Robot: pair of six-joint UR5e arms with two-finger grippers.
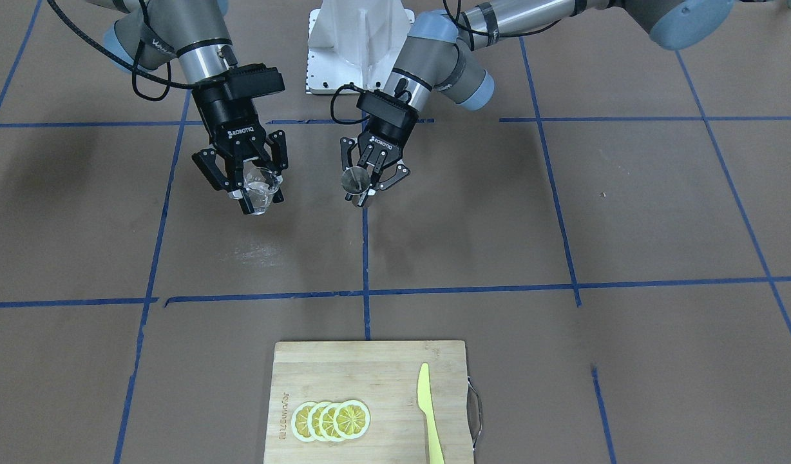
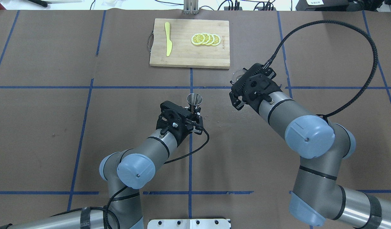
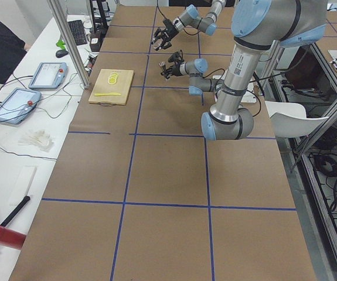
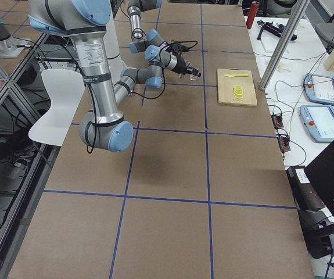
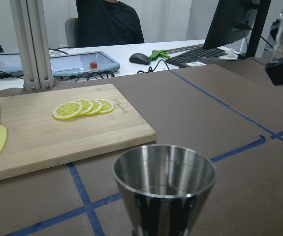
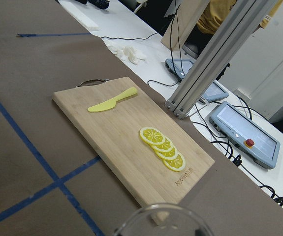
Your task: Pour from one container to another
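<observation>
Left hand (image 1: 364,187) is clenched on a small shiny steel cone cup (image 2: 194,98), held upright at the middle of the overhead view, likely to be filled. A small clear glass cup (image 1: 264,187) is gripped by the right hand (image 1: 256,194) nearby, ready to be tipped.

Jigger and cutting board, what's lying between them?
Only bare table crossed by blue tape lies between jigger and board; the overhead view shows it.
</observation>
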